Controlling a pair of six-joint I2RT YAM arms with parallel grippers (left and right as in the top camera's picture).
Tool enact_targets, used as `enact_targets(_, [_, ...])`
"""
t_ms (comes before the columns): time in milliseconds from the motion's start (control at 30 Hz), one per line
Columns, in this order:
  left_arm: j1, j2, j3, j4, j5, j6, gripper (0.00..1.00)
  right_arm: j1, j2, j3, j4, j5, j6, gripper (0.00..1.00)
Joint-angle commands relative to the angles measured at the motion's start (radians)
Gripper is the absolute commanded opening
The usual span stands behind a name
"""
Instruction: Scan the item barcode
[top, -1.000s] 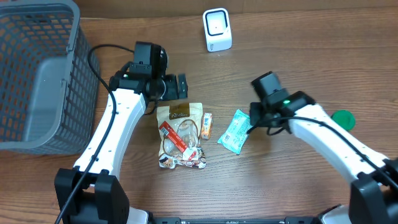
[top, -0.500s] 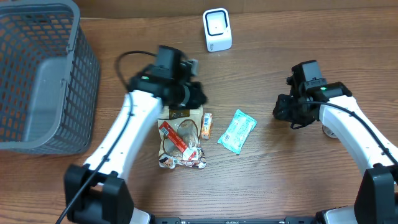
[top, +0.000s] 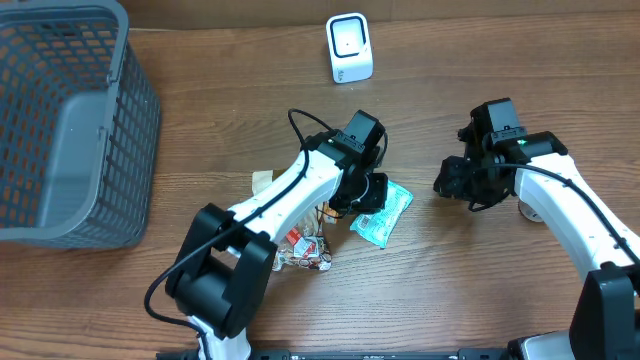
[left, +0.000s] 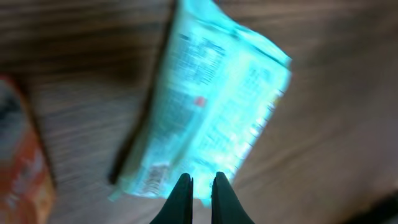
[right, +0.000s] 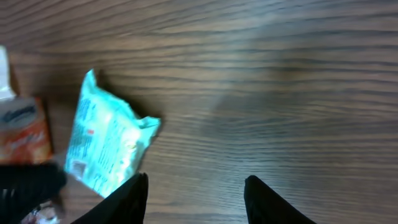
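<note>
My left gripper (left: 201, 178) is closed, and its two black tips almost meet, with only a thin slit between them. Directly under and ahead of the tips lies the teal packet (left: 217, 93), flat on the wooden table (left: 336, 155) with its printed side up. This wrist view is blurred, so I cannot tell if the tips pinch the near edge of the packet or only hang over it. To the left of this gripper there is an orange packet (left: 22, 168), just beside the teal one. From overhead, a crumpled snack bag (top: 300, 248) lies behind this gripper, partly under my forearm. The white scanner (top: 349, 47) stands well apart from it, and the grey basket (top: 140, 110) is far off on my left side.

My right gripper (right: 196, 180) is open. Its fingers stand wide and between them is only bare wood. The teal packet lies near it, on its left, not touching it.
</note>
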Motion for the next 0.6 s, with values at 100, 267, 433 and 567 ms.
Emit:
enact_targets(100, [0.005,0.001,0.013,0.008,-0.147,-0.04,0.04,0.001,0.027,-0.013,0.046,-0.085,-0.068,0.54])
enact_targets(267, [0.004,0.001,0.013,-0.005,-0.152,-0.04,0.04,0.002,0.028,-0.067,0.124,-0.146,-0.088,0.54])
enact_targets(433, [0.002,0.001,0.01,-0.014,-0.151,-0.041,0.04,0.002,0.028,-0.131,0.204,-0.181,-0.087,0.54])
enact_targets(567, [0.001,0.001,-0.006,-0.011,-0.152,-0.041,0.04,0.002,0.028,-0.169,0.254,-0.215,-0.087,0.55])
